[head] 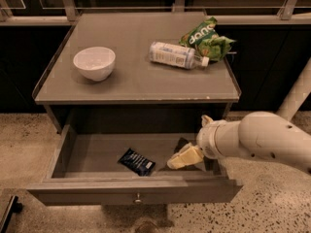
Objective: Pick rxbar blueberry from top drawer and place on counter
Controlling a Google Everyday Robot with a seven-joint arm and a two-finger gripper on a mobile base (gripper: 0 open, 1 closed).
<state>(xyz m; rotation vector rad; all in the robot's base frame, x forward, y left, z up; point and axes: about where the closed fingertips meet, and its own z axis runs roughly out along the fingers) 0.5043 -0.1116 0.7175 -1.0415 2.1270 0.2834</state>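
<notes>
The hand (186, 157) in the top drawer (97, 192) is open; closed, it could shove the nearby rxbar blueberry (136, 162).

It looks like a snack corner of an office or a test lab, not a home. The floor (272, 198) is speckled stone, and metal rails (68, 1) run behind the grey bench (136, 81). A bowl (94, 62), a bottle (172, 55) and a chip bag (206, 39) lie on the bench. A white robot arm (257, 137) is at the right; its tool (184, 157) is inside the open drawer (131, 191).
</notes>
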